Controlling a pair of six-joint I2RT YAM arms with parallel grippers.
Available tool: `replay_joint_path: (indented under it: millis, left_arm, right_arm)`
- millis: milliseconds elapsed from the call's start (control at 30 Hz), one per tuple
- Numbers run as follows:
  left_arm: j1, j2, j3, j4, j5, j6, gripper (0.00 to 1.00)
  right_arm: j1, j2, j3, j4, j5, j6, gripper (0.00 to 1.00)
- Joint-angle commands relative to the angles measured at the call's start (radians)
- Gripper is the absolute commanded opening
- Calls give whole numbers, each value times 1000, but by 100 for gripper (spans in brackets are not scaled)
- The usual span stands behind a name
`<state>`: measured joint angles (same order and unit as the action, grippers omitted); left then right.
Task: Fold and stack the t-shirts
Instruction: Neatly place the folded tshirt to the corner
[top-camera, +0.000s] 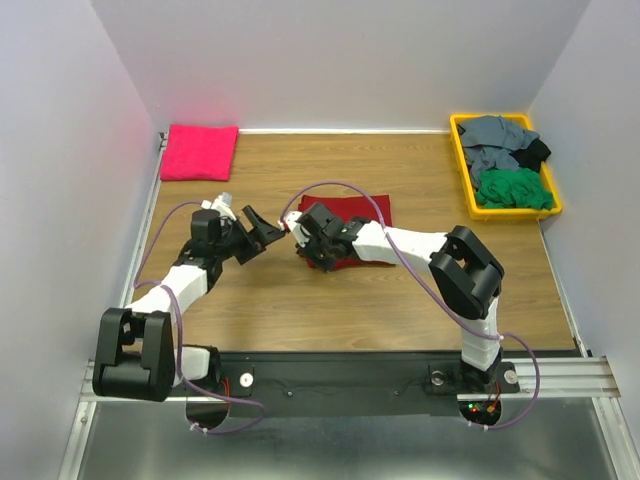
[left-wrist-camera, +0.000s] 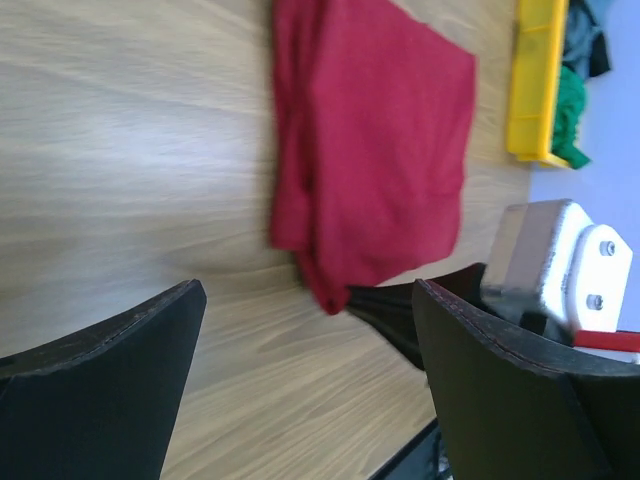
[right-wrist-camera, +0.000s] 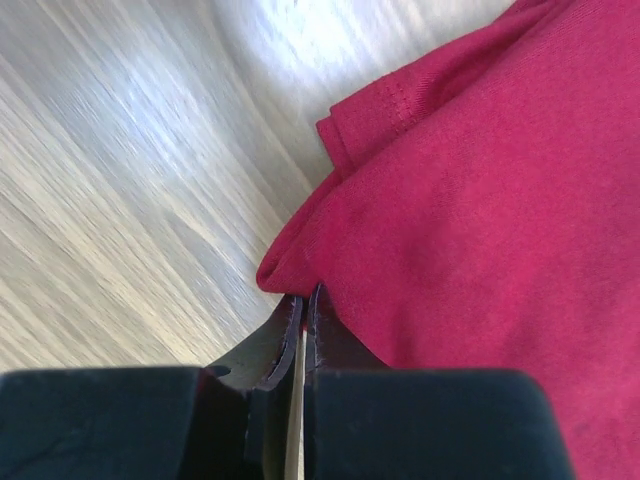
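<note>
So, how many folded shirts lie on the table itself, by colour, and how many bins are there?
Pink folded shirt: 1
Crimson folded shirt: 1
Yellow bin: 1
Total: 3
The clothes inside the bin are too bunched to count.

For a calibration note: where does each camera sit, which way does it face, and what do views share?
Top external: above and behind the arms, looking down at the table; both arms, left gripper and right gripper show.
Left wrist: on the left arm, facing across the table at the crimson t-shirt and yellow bin; its open gripper frames the view.
Right wrist: on the right arm, close over the shirt's corner; its shut gripper pinches it.
Shared: the crimson t-shirt, all three.
</note>
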<state>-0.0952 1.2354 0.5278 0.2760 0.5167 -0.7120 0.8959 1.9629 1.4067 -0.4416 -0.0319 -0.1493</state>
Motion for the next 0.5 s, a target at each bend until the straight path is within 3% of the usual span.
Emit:
replay_joint_path:
  millis: [0, 467]
  left_arm:
    - [-73, 57, -8, 160, -92, -107, 97]
    - [-254, 237, 18, 275, -181, -310, 97]
  right_arm:
    - [-17, -21, 67, 26, -39, 54, 1]
    - [-34, 10, 143, 30, -80, 109, 1]
